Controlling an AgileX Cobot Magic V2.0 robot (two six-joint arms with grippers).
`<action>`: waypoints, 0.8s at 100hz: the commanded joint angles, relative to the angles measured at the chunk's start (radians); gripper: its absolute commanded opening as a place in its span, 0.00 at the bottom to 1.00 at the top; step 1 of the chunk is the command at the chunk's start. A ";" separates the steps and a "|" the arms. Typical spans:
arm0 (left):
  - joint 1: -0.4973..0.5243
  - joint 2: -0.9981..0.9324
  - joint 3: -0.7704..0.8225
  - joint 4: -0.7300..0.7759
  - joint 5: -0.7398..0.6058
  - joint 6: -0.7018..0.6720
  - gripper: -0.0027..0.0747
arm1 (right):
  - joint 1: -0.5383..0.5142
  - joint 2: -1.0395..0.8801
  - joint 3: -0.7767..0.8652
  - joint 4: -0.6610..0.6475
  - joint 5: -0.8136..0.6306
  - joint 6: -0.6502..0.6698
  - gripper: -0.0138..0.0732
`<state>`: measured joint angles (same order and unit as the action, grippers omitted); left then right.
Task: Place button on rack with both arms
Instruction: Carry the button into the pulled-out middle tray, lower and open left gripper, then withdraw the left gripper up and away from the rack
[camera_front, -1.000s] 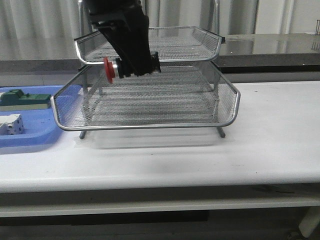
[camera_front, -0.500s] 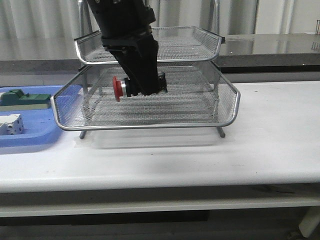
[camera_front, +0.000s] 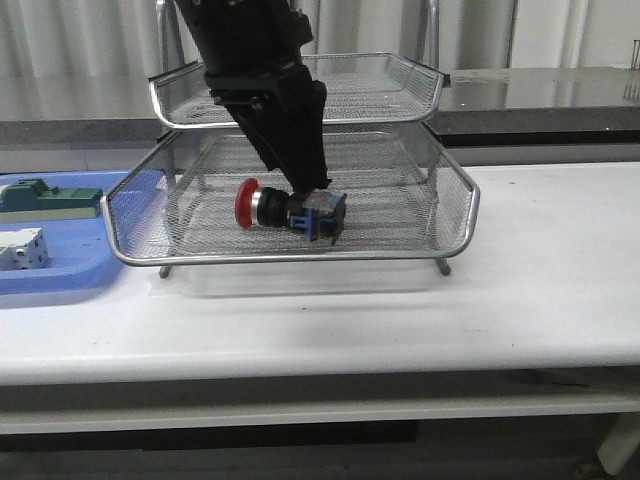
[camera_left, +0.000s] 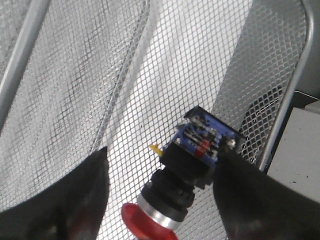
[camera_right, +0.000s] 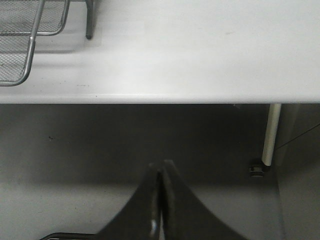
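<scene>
The button (camera_front: 290, 212), red cap to the left and blue-and-black block to the right, lies on its side on the mesh floor of the rack's (camera_front: 300, 256) pulled-out middle tray. My left gripper (camera_front: 305, 192) reaches down into that tray right over it. In the left wrist view the fingers (camera_left: 75, 200) stand wide apart, open, either side of the button (camera_left: 192, 165), with a gap on one side. My right gripper (camera_right: 161, 167) is shut and empty, raised in front of the table edge, out of the front view.
A blue plastic tray (camera_front: 60, 275) at the left holds a green block (camera_front: 45, 198) and a white block (camera_front: 22, 250). The rack's top tray (camera_front: 400, 75) is behind the left arm. The rack's corner (camera_right: 20, 30) and a table leg (camera_right: 270, 135) show in the right wrist view.
My left gripper has come down and to the right into the middle tray with the button. The button now rests on the mesh and the fingers stand apart from it.
</scene>
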<state>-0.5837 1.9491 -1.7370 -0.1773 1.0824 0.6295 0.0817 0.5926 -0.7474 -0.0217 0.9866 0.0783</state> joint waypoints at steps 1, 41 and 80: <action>-0.008 -0.054 -0.033 -0.026 -0.023 -0.005 0.61 | 0.000 -0.001 -0.034 -0.010 -0.054 0.002 0.08; 0.027 -0.088 -0.129 -0.031 0.144 -0.094 0.60 | 0.000 -0.001 -0.034 -0.010 -0.054 0.002 0.08; 0.231 -0.266 -0.112 -0.031 0.164 -0.190 0.60 | 0.000 -0.001 -0.034 -0.010 -0.054 0.002 0.08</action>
<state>-0.3953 1.7733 -1.8327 -0.1847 1.2472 0.4657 0.0817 0.5926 -0.7474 -0.0217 0.9866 0.0783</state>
